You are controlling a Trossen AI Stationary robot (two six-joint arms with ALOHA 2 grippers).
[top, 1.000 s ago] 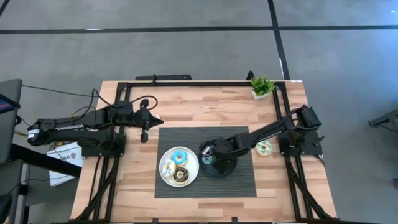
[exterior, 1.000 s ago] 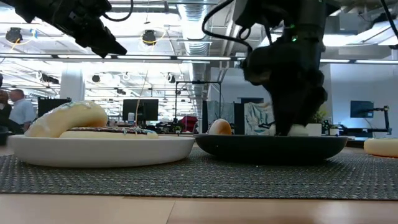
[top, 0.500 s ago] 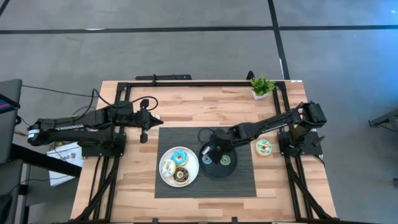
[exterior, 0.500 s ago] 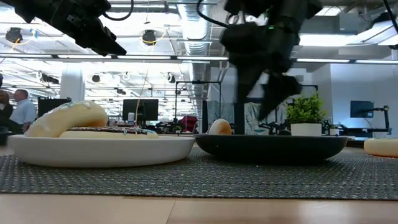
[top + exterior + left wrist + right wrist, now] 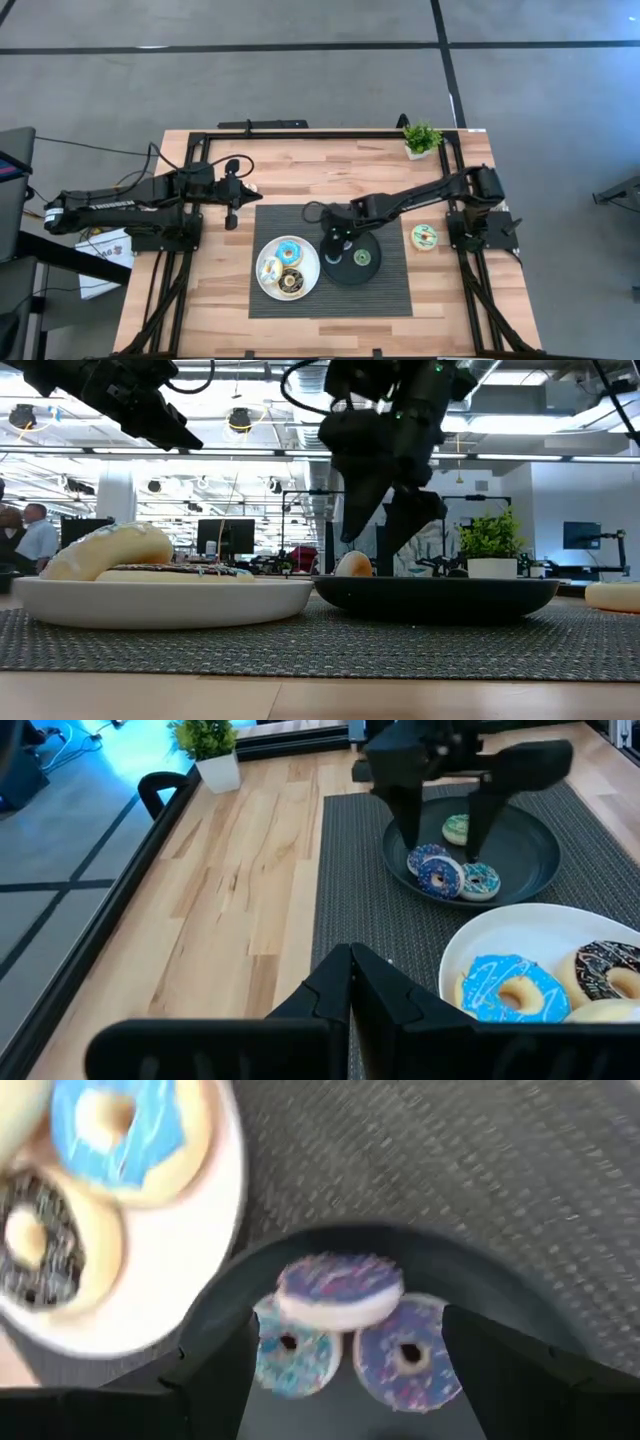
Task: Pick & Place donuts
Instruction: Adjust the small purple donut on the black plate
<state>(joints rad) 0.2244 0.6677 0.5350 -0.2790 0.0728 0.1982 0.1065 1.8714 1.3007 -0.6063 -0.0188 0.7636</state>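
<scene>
My right gripper (image 5: 330,243) hangs open above the left part of the round black plate (image 5: 375,275). Its fingers stand on either side of three coin-sized donuts (image 5: 340,1292), purple and blue, touching nothing. A green coin-sized donut (image 5: 362,257) lies flat farther right on that plate. The blue (image 5: 290,252), white (image 5: 269,268) and chocolate-brown (image 5: 291,282) larger donuts lie on the round white plate (image 5: 288,297). The pale green donut (image 5: 424,237) lies flat on the wood at the mat's right edge. My left gripper (image 5: 232,218) waits shut, raised, off the mat's far left corner.
Both plates sit side by side on a dark woven mat (image 5: 390,295). A small potted plant (image 5: 421,138) stands at the far right corner. A black frame runs round the table's edge. Bare wood shows left and right of the mat.
My right gripper has risen from low in the black plate's middle and moved toward the table's left, over the plate's left part. The green coin-sized donut now shows on the plate where the gripper stood.
</scene>
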